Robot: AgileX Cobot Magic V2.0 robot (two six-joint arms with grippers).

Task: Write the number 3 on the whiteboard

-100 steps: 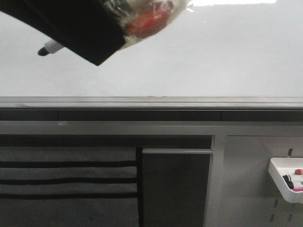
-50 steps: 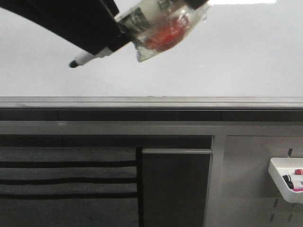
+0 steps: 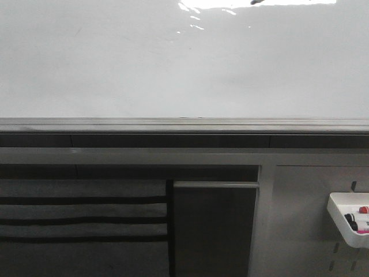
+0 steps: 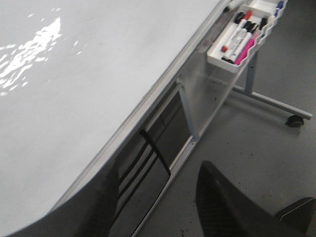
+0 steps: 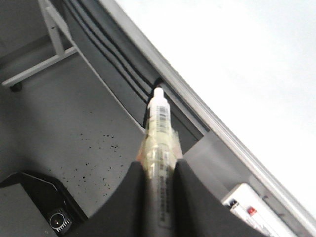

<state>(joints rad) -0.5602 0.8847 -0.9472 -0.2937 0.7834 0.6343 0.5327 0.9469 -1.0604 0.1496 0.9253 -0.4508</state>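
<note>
The whiteboard (image 3: 184,63) fills the upper half of the front view, glossy and blank, with its grey metal rail (image 3: 184,125) below. No number 3 shows on it in any view. Neither gripper shows in the front view. In the right wrist view my right gripper (image 5: 159,170) is shut on a white marker (image 5: 160,123) wrapped in clear tape, held off the whiteboard (image 5: 237,59) near its lower rail. In the left wrist view my left gripper (image 4: 158,212) is open and empty beside the whiteboard (image 4: 74,74).
A grey pegboard panel (image 3: 300,225) under the board carries a white tray (image 3: 346,218) with markers, also in the left wrist view (image 4: 242,37). Black panels (image 3: 86,219) hang below the rail. The stand's foot and caster (image 4: 295,120) rest on the grey floor.
The right arm with the taped marker was in front of the board's upper left. It moved right and up, and only the marker's tip still shows at the top edge of the front view.
</note>
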